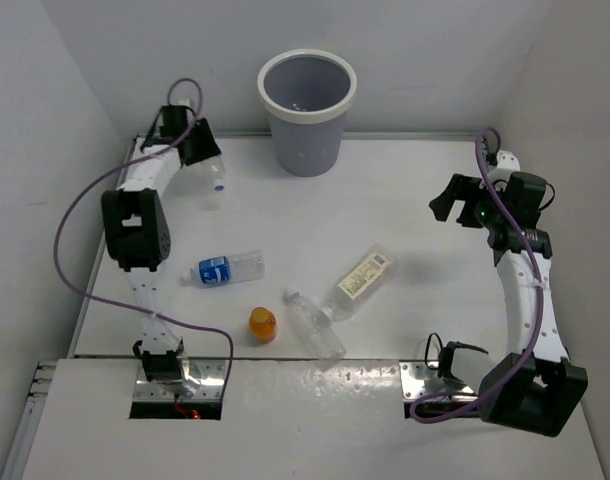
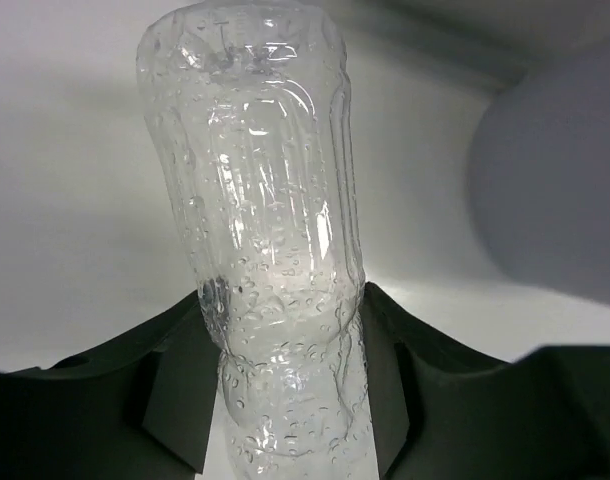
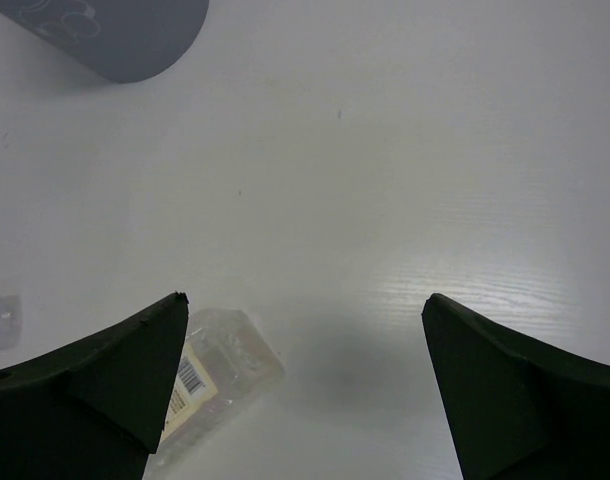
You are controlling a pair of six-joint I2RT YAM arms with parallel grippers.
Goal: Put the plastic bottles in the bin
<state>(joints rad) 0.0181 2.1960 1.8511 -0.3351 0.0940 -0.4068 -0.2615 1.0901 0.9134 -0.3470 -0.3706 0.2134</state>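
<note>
My left gripper [image 1: 198, 152] is shut on a small clear bottle [image 1: 211, 174] at the table's far left, left of the bin [image 1: 307, 110]. In the left wrist view the clear bottle [image 2: 265, 240] stands out between my black fingers [image 2: 175, 400], with the bin's grey wall [image 2: 555, 190] to the right. On the table lie a blue-labelled bottle [image 1: 223, 269], a squat orange bottle [image 1: 262, 324], a plain clear bottle [image 1: 314, 326] and a cream-labelled bottle [image 1: 361, 279]. My right gripper [image 1: 453, 205] is open and empty above the table's right side; the cream-labelled bottle [image 3: 217, 368] lies under its left finger.
White walls close in the table on the left, back and right. The bin stands against the back wall at the middle, and its base [image 3: 115, 35] shows at the top left of the right wrist view. Purple cables loop off both arms.
</note>
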